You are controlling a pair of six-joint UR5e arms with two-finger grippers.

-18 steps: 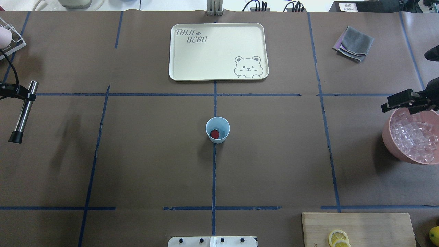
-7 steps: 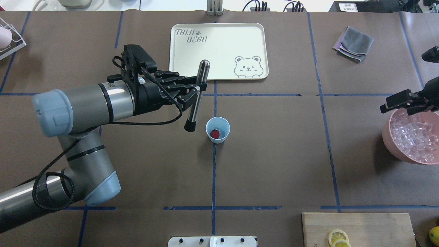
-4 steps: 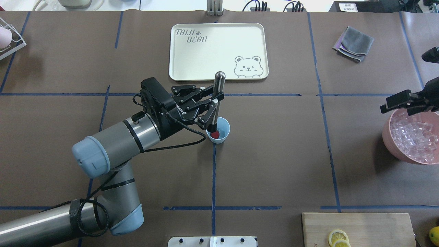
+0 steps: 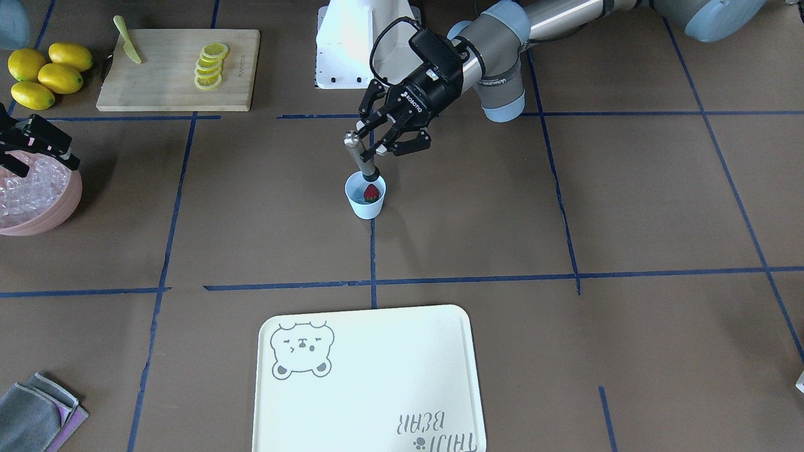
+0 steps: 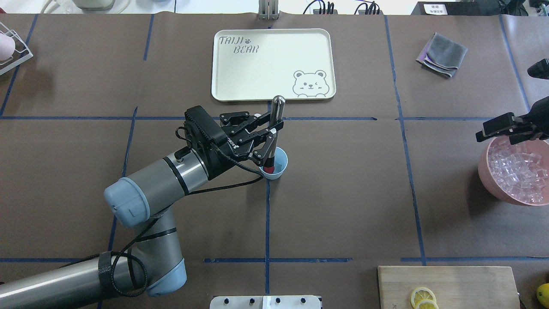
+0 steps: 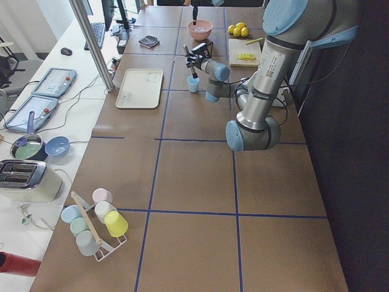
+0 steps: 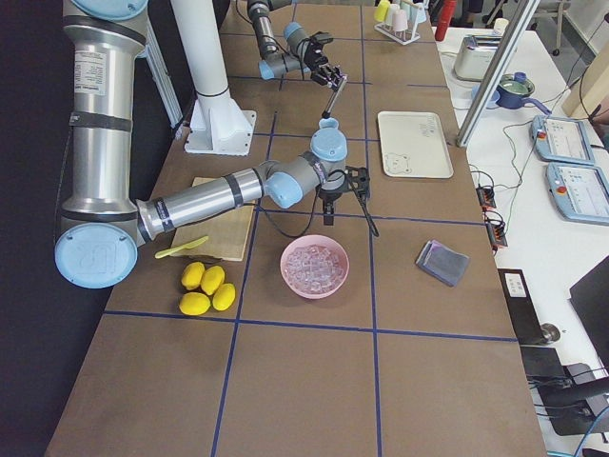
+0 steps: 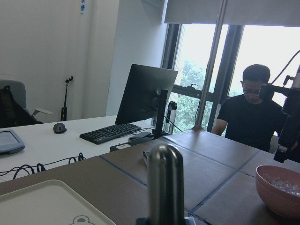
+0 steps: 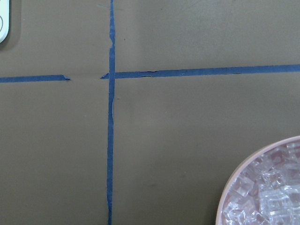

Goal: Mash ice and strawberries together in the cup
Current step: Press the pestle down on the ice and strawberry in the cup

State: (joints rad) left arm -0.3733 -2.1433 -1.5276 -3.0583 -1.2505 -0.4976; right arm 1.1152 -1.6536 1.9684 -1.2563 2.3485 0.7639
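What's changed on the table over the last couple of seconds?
The left claw, shut on the metal muddler, swept in from the robot's far left to the centre and lowered the muddler's tip into the blue cup, over the strawberry. Nothing was grasped or released. The cup, the right claw over the pink bowl and the tray stayed put.

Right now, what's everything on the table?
cup: 1, light blue, table middle
strawberry: 1, red, in cup
masher: 1, silver, tip in cup
bowl: 1, pink, robot's right end
ice: many, clear, in bowl
tray: 1, cream, far side
cloth: 1, grey, far right
board: 1, wooden, near right
lemon slices: several, yellow, on board
knife: 1, yellow-green, on board
lemons: 4, yellow, beside board
cup rack: 1, mixed colours, left end
left claw: 1, black, shut on masher
right claw: 1, black, above bowl
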